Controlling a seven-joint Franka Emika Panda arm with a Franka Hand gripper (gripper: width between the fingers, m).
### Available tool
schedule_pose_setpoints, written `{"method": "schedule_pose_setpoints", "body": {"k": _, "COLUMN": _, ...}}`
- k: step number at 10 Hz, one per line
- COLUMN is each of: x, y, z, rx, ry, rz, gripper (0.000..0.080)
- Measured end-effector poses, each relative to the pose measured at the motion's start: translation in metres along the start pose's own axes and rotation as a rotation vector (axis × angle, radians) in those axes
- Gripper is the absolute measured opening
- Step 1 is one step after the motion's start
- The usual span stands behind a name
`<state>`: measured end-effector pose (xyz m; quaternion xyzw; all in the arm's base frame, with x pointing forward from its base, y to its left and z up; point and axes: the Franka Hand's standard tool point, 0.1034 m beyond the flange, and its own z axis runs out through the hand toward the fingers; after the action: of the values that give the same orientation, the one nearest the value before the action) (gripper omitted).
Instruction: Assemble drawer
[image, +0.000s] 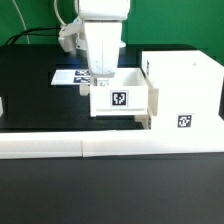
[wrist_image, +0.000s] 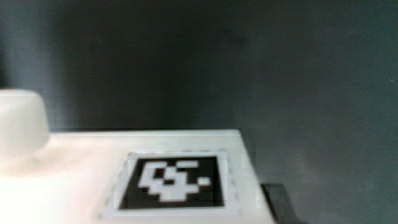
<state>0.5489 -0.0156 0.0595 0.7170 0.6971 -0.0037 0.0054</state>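
White plastic tray (image: 122, 97) of the drawer sits mid-bench, its open end partly entered into the tall casing (image: 183, 92) toward the exterior view's right edge. Its travel axis runs sideways toward that casing. Directly above the tray hangs the pincer (image: 101, 74); whether it grips the tray wall I cannot tell. Along the near edge runs a low white wall (image: 100, 147).

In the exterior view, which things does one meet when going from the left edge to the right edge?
marker board → tool → tray → casing. The long low white wall spans the whole width, so it has no place in the order.
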Motion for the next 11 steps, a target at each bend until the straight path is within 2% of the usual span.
{"method": "schedule_pose_setpoints", "body": {"k": 8, "x": 0.0085, "y": -0.0019, "z": 0.0043, "rx": 0.015, "ry": 0.003, "rz": -0.007, "gripper": 0.0042}}
{"method": "schedule_pose_setpoints", "body": {"k": 9, "x": 0.0105, "y": -0.001, "z": 0.0044, "rx": 0.007, "ry": 0.005, "rz": -0.01, "gripper": 0.0042}}
{"method": "schedule_pose_setpoints", "body": {"k": 11, "x": 0.0089, "y": -0.0011, "z": 0.0045, "rx": 0.007, "ry": 0.004, "rz": -0.007, "gripper": 0.0042}}
